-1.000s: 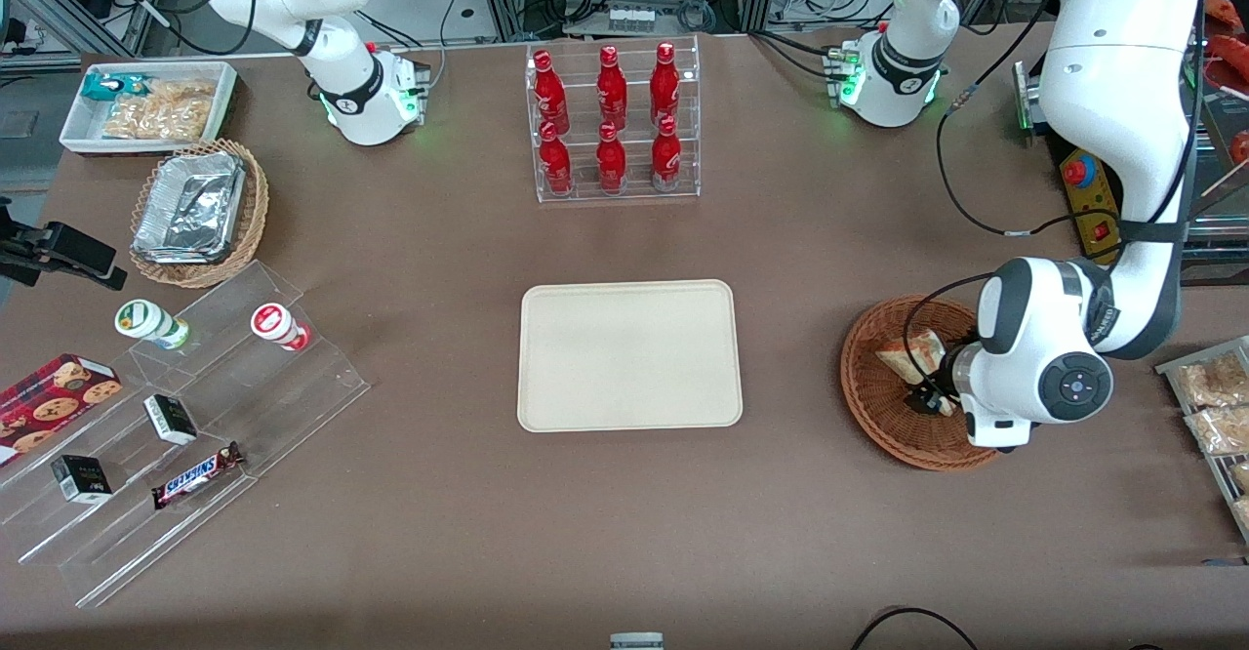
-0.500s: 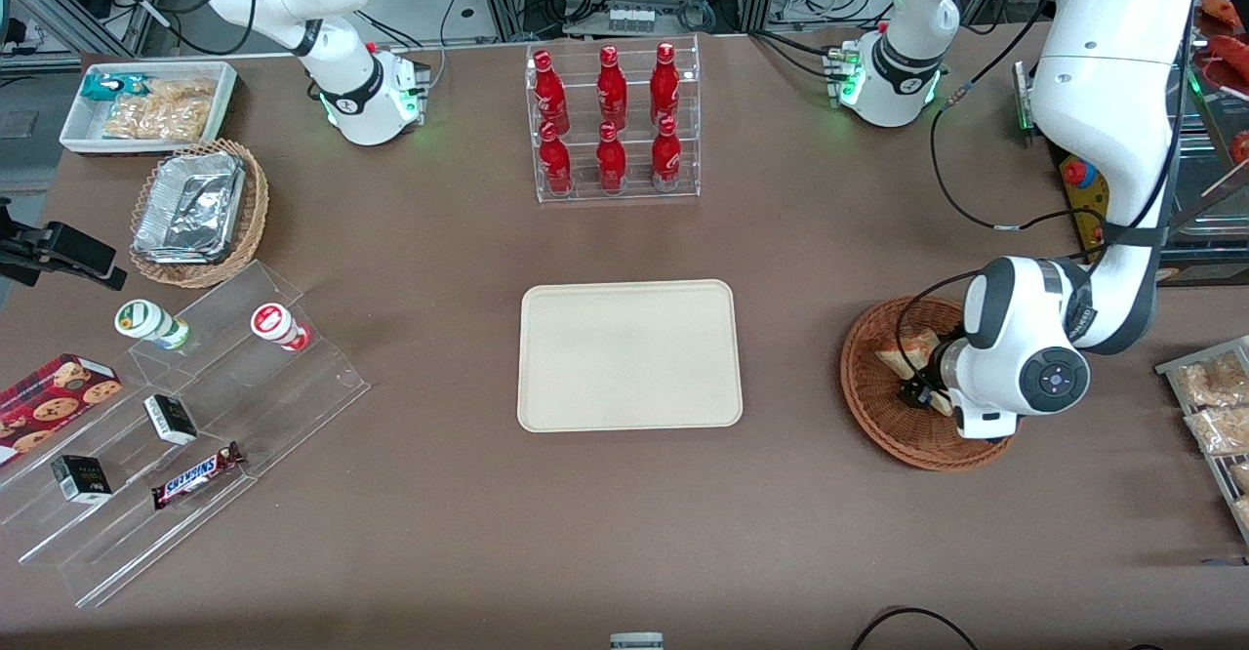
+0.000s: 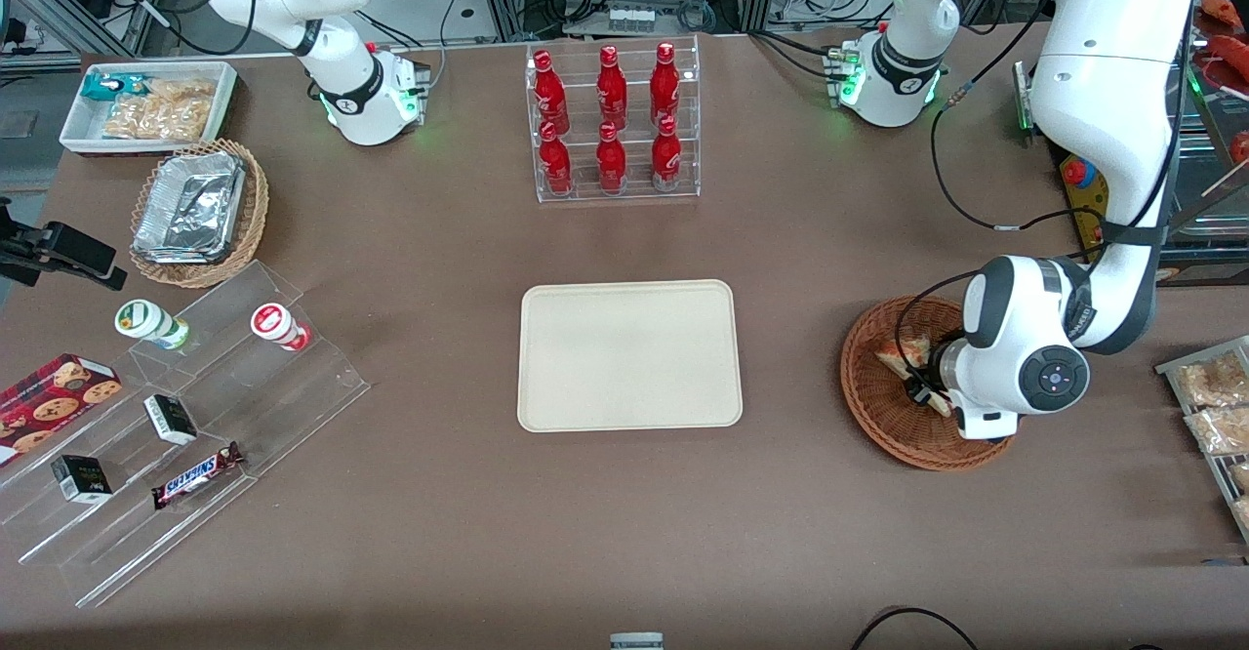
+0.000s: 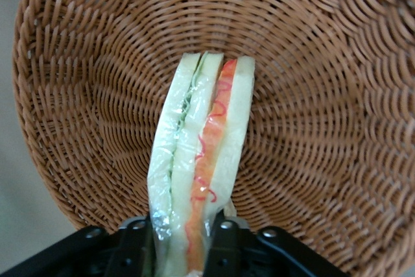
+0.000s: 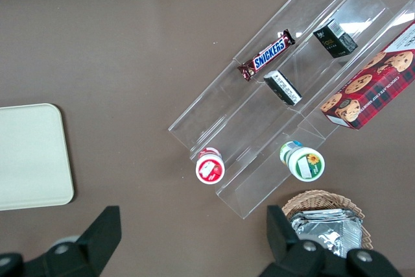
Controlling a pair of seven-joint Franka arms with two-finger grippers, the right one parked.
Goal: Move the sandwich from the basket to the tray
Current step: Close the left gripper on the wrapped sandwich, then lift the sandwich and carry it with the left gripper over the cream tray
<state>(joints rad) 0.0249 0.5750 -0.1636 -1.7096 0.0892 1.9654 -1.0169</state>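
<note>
Sat low in the basket [image 3: 893, 416], the gripper [image 4: 183, 246], black fingers [image 4: 133, 244] pinched tight on the narrow end of the sandwich [image 4: 198, 173]. Looked like a soft, plastic-wrapped wedge: pale bread slabs, a green seam down one side and an orange-red streak down the other, standing on edge and clear of the woven wall. In the front view showed up as a small tan triangle [image 3: 903, 355] poking out beside the white wrist, still inside the rim.

Round, shallow, reddish-brown wicker, tight ribbed coils curving up all around, so not much slack sideways near the wall.

Lay flat toward the middle of the table, the tray [image 3: 629, 355]: smooth cream rectangle, rounded corners, low lip, well apart from the basket. Just plain brown tabletop [image 3: 790, 367] between the two. Stood farther from the camera than the tray, a clear rack of red bottles [image 3: 612, 123], with a fair gap from the tray's edge.
</note>
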